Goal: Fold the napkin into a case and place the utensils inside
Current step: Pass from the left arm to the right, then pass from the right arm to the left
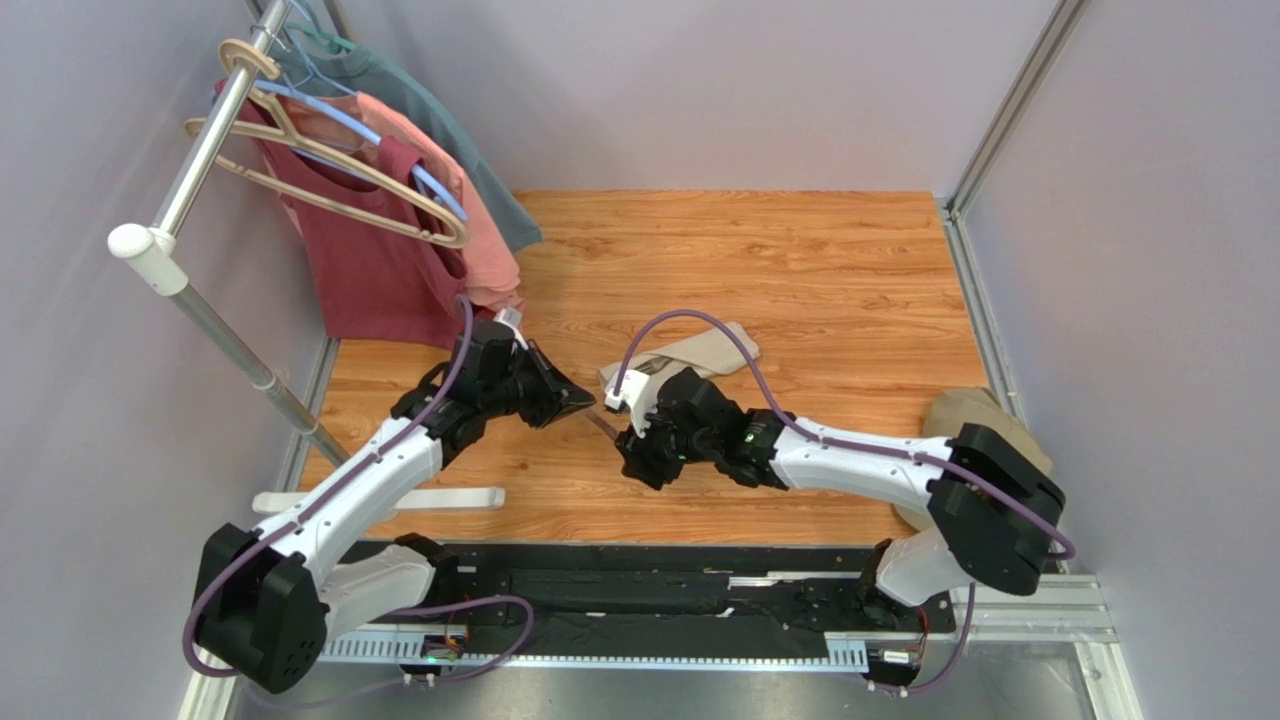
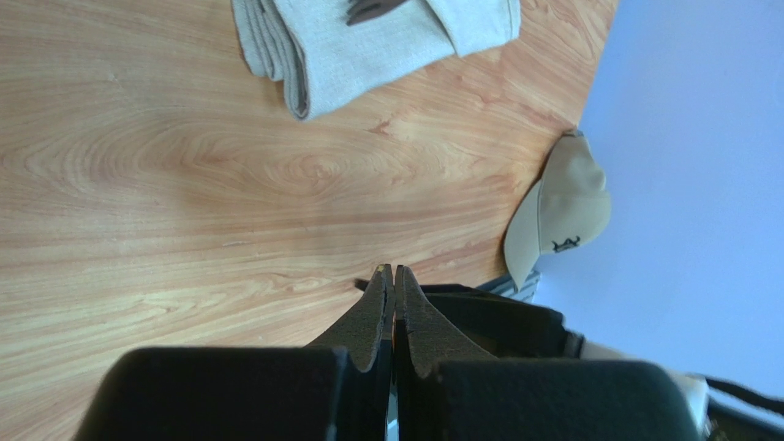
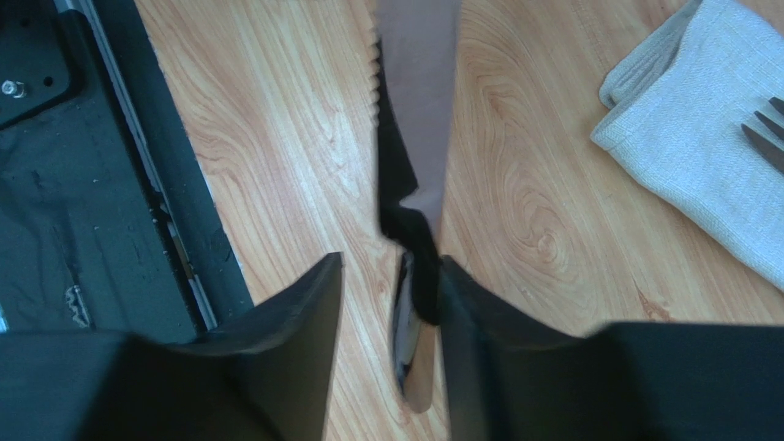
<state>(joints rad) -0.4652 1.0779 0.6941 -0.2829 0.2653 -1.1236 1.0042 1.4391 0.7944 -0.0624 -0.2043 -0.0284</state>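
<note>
Folded beige-tan cloth napkin flat on the wood-grain table, well ahead of the left gripper, and ahead and off to one side of the right gripper. Dark tines of a slim metal fork resting on the cloth. Slim dark metal knife with a serrated edge between the right gripper's parted fingers: handle against one finger, a gap to the other, blade pointing forward past the tips. Left gripper's jaws pressed tight together. Tan baseball cap with a dark logo off to that gripper's side, at the table's edge.
</note>
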